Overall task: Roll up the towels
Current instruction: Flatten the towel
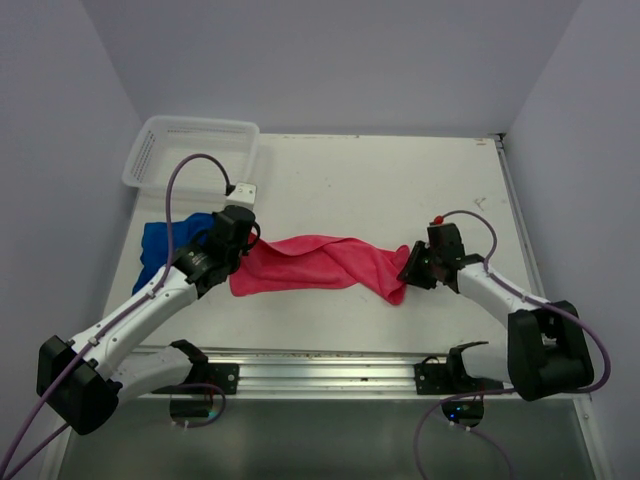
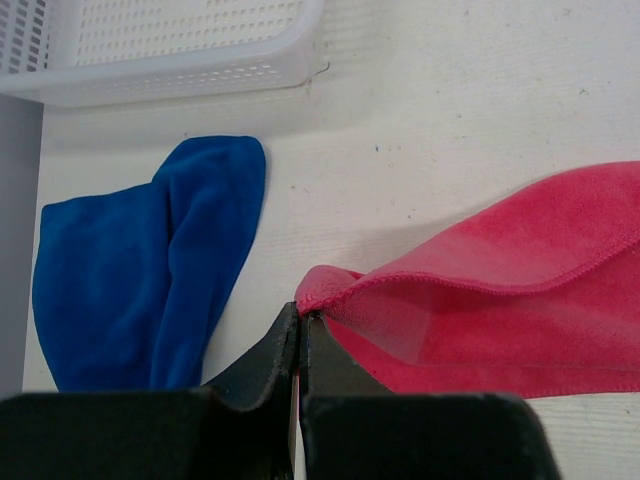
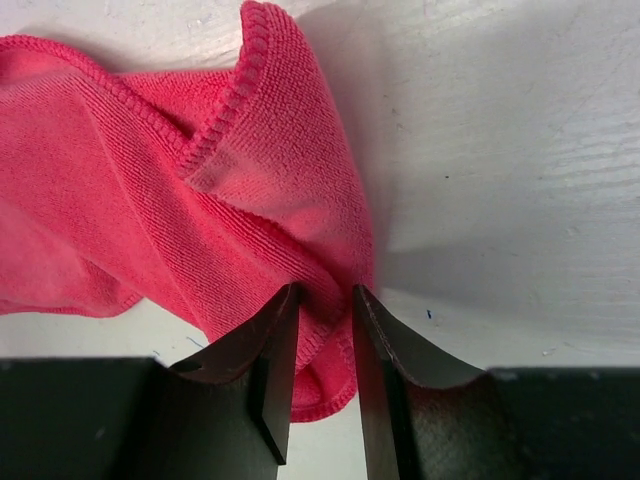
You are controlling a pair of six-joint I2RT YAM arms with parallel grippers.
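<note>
Left gripper (image 2: 302, 322) tight on 1 end of the pink towel (image 1: 320, 262), right gripper (image 3: 325, 305) on the other

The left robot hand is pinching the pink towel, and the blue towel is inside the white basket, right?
Not quite. The blue towel lies on the table beside the white basket, not inside it, as the left wrist view shows. The left gripper is indeed pinching the pink towel.

Royal-blue towel (image 1: 152, 255), pink-red towel (image 1: 320, 262)
</note>
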